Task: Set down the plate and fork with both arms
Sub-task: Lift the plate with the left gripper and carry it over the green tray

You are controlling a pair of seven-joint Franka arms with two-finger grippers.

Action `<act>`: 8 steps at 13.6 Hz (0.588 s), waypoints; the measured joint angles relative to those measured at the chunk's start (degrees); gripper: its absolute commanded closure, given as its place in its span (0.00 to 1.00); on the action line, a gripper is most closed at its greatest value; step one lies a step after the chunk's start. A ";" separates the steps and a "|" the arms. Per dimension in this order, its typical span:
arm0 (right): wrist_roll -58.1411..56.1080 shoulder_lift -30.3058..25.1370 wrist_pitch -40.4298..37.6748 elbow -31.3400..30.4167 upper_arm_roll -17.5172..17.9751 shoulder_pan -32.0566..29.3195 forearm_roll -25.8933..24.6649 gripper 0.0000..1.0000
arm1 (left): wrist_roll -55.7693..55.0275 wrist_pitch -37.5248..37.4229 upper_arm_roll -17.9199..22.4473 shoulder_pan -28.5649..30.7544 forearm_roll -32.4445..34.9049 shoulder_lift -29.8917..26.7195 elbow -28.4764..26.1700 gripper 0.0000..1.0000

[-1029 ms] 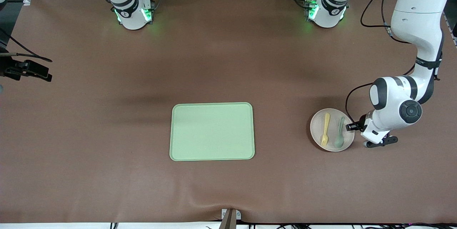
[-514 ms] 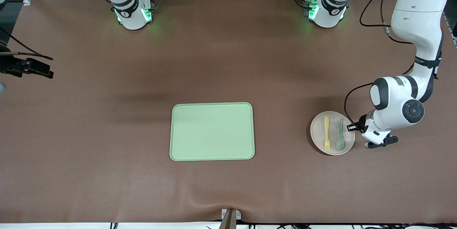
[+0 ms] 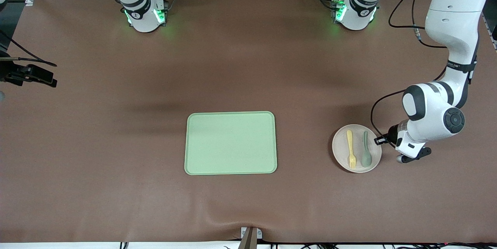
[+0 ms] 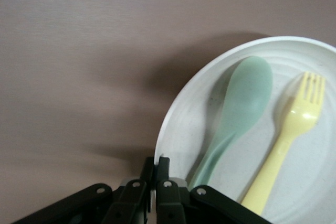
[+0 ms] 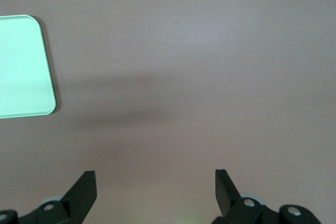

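Both arms are seen: plate [image 3: 341, 152] rim is pinched by left gripper [image 4: 156, 162] lower right; right gripper [image 5: 155, 184] is parked wide open.

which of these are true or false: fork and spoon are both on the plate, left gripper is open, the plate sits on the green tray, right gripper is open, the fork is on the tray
1. The fork and spoon lie on the plate. True.
2. The left gripper is open. False: it is shut on the plate's rim.
3. The plate sits on the green tray. False: it is apart from the tray, toward the left arm's end of the table.
4. The right gripper is open. True; it holds nothing.
5. The fork is on the tray. False: it is on the plate.
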 measured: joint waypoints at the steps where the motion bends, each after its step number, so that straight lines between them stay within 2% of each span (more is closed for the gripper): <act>1: 0.00 0.00 0.29 0.00 0.00 0.00 0.01 0.00 | 0.83 0.00 -1.89 1.59 -1.58 -0.21 0.09 1.00; 4: 0.00 0.00 0.65 0.00 0.01 0.00 0.01 0.00 | 1.69 0.00 -7.92 7.28 -2.71 -0.45 0.35 1.00; 8: 0.00 0.00 0.98 0.00 0.01 0.00 0.01 0.00 | 1.12 -0.21 -10.91 7.63 -2.76 -0.53 2.54 1.00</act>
